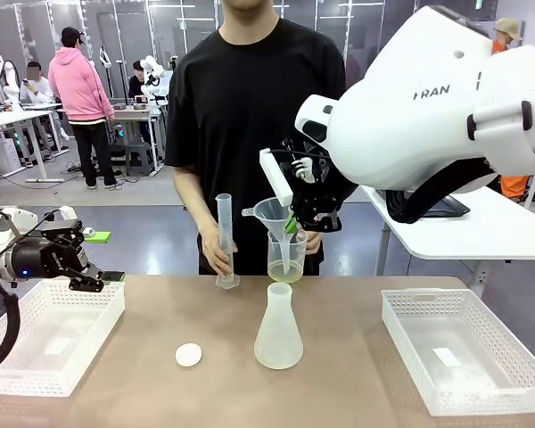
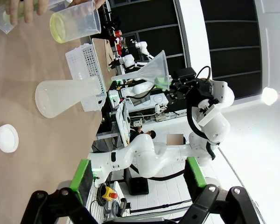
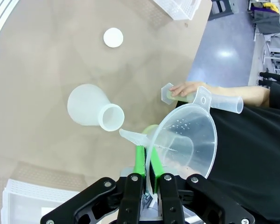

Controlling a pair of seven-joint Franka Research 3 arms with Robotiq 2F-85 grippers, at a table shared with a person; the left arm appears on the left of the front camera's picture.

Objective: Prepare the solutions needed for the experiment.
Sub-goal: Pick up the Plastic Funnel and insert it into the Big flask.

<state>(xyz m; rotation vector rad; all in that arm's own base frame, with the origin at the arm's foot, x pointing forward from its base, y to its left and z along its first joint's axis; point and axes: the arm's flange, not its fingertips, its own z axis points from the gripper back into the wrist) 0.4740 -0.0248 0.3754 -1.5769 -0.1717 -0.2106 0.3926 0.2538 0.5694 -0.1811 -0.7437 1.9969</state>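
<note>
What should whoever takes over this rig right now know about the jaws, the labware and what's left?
Left gripper: jaws open, holding nothing, over the left basket.
Right gripper: jaws shut on the funnel rim, spout just above the conical flask, not seated.
The person holds the beaker of yellow solution and a graduated cylinder. White cap lies on the table.
Done: funnel picked up.
Left: seat it in the flask, probably for pouring.

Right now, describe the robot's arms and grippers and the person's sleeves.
Right arm: glossy white rounded shells, grey FRAN lettering, black cable beneath. Left arm: white, with a black looping cord. Left gripper and right gripper: black, green pads. Person: black short-sleeved T-shirt.
</note>
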